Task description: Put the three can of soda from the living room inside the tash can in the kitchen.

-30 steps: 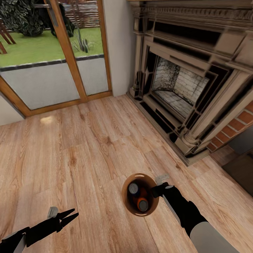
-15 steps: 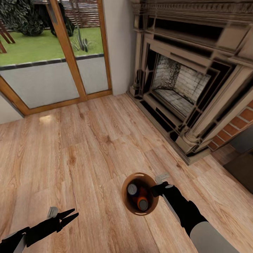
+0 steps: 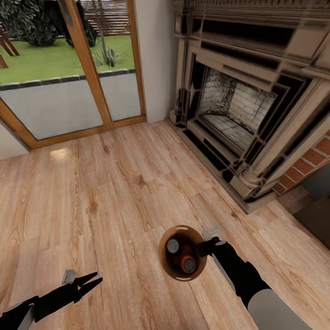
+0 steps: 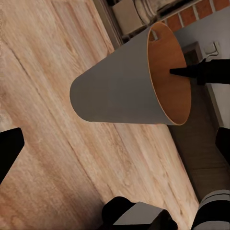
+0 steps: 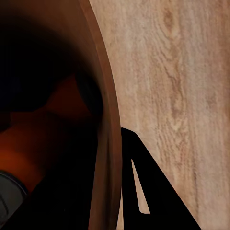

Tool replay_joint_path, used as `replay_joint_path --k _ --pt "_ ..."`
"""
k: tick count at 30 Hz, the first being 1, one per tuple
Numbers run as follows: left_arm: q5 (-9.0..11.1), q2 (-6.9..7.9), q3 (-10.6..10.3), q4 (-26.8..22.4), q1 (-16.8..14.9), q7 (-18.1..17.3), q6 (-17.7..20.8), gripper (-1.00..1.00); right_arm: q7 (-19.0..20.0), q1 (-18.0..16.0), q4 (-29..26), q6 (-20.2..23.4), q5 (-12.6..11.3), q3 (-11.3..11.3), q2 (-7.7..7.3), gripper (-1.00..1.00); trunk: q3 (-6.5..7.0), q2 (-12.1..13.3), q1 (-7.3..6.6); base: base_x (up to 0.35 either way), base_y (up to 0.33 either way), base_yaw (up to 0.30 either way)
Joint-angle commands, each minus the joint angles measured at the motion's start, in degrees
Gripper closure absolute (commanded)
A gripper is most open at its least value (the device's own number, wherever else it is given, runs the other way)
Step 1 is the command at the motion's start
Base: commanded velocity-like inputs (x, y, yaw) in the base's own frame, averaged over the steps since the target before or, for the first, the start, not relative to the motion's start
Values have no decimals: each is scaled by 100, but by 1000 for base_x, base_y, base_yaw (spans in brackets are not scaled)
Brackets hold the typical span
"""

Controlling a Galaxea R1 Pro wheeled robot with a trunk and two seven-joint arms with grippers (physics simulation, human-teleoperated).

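The tash can (image 3: 163, 259), brown inside and pale grey outside, hangs just above the wood floor with my right gripper (image 3: 202, 250) shut on its rim. Cans of soda stand inside it: one grey top (image 3: 173, 246) and an orange can (image 3: 187, 264) show clearly. In the left wrist view the tash can (image 4: 115, 91) appears from the side, with a right finger (image 4: 191, 72) reaching over its rim. The right wrist view looks along the rim (image 5: 108, 143), with an orange can (image 5: 28, 143) inside. My left gripper (image 3: 97, 277) is open with nothing in it, low at the left.
A stone and brick fireplace (image 3: 238, 105) fills the right side, its hearth edge close to the right arm. A wood-framed glass door (image 3: 68, 68) to the garden stands ahead on the left. Light plank floor (image 3: 114, 192) stretches between them.
The camera has shifted a little, so the fireplace sits slightly higher in the picture. Both arms and the tash can keep the same pose.
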Motion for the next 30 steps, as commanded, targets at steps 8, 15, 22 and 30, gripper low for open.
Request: replay_joint_path --k 8,15,22,30 --pt "-1 0 0 1 0 0 0 -100 35 -2 -3 -1 -54 0 3 100 -144 -323 176 0 0 0" --pt "2 0 0 1 0 2 0 -100 42 -2 -5 -1 -61 0 70 100 -269 -603 330 0 0 0" --pt "-1 0 0 1 0 2 0 -100 102 -2 -199 -1 -75 0 159 100 -341 -764 418 0 0 0" --pt "2 0 0 1 0 0 0 -100 388 -2 -230 -1 -80 0 192 100 -413 -924 505 0 0 0"
